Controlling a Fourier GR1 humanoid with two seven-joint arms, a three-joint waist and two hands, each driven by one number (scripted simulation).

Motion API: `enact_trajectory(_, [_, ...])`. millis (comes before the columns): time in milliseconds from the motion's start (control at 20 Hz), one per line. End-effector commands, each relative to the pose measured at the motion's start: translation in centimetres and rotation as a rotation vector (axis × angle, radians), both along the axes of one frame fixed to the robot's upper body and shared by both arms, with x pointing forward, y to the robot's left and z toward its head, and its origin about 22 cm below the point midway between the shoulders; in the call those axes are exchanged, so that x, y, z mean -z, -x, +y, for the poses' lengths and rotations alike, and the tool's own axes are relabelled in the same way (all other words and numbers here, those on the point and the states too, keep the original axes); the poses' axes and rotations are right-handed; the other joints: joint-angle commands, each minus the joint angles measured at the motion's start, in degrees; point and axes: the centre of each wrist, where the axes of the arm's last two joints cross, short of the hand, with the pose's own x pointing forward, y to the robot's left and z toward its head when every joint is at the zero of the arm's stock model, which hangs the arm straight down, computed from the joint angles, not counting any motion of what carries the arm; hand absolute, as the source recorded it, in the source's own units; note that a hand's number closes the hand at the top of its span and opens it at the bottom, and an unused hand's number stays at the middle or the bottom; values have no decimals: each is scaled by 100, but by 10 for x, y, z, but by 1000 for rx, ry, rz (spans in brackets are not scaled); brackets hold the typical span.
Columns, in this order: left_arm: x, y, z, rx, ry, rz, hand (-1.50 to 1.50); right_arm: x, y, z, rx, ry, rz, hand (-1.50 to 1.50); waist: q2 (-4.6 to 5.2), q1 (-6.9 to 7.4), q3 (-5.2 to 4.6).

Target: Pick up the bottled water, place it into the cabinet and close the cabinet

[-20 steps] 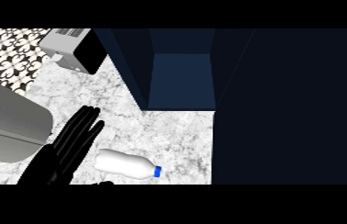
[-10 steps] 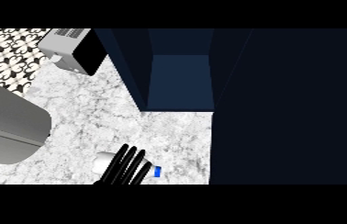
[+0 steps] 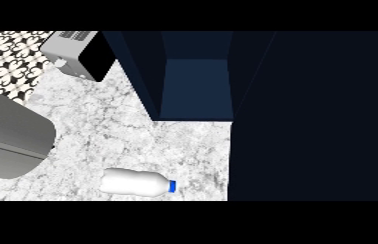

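Bottled water: the bottled water (image 3: pixel 137 182) lies on its side on the marble counter (image 3: pixel 111 123), near the counter's front edge. Its blue cap (image 3: pixel 172 186) points to the right, toward the cabinet's open door, and its white body runs to the left.

Contact: nothing touches the bottle; it rests alone on the stone.

Cabinet: the cabinet (image 3: pixel 193 88) stands at the back of the counter, dark blue, with its inside open to view. A lighter blue inner face shows between two dark side walls.

Cabinet door: the door (image 3: pixel 303 118) is swung open and fills the right side of the view as a broad, dark panel, reaching from the back down to the front edge. The bottle's cap lies near the door's lower left edge but apart from it.

Toaster: a grey and black toaster (image 3: pixel 80 54) sits at the counter's back left corner, just beside the cabinet's left wall.

Grey object: a large, rounded grey shape (image 3: pixel 21 140) covers the counter's left edge; what it is cannot be told.

Hands: neither hand shows in the head view, so the state of the fingers cannot be told.
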Motion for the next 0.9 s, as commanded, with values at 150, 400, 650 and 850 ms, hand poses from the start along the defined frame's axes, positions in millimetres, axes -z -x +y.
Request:
enact_trajectory(150, [44,45,-11,-36,26,-66,-150,-13,37,0,4,-2,12,-150,43,13,4])
enact_trajectory(400, [52,32,-11,-89,62,-104,-150,-24,49,-4,-14,2,-37,-150,84,47,2])
enact_trajectory(650, [65,14,-3,-135,68,-131,-150,-22,66,-3,-25,-6,-18,-150,92,-55,4])
enact_trajectory(850, [64,-4,5,-196,36,-156,-150,-23,77,-9,-15,7,-33,-150,115,-70,13])
